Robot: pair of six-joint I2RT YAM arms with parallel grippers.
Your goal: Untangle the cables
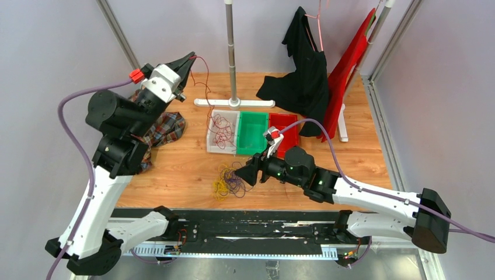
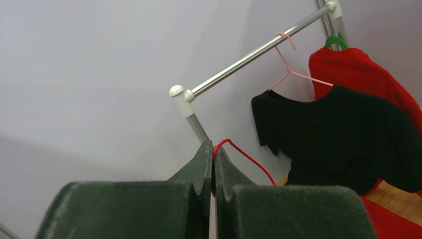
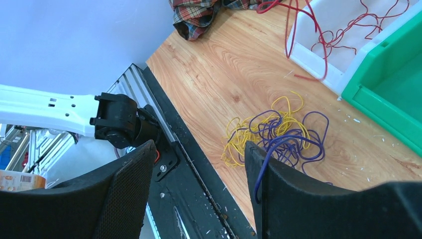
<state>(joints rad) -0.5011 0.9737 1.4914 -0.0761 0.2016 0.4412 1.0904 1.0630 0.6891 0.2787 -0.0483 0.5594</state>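
My right tool hangs released just above the yellow-purple cables on the near desk. My left tool, raised far left, is clenched on a red cable trailing to the white bin.

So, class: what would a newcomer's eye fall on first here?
The left pincer, raised at the far left, pinches a red cable trailing down into the white bin. Near the front edge lies a yellow-and-purple tangle, beside the open right pincer.

Two white-and-black arms trail purple hoses, with red connectors and dark textured fingers.
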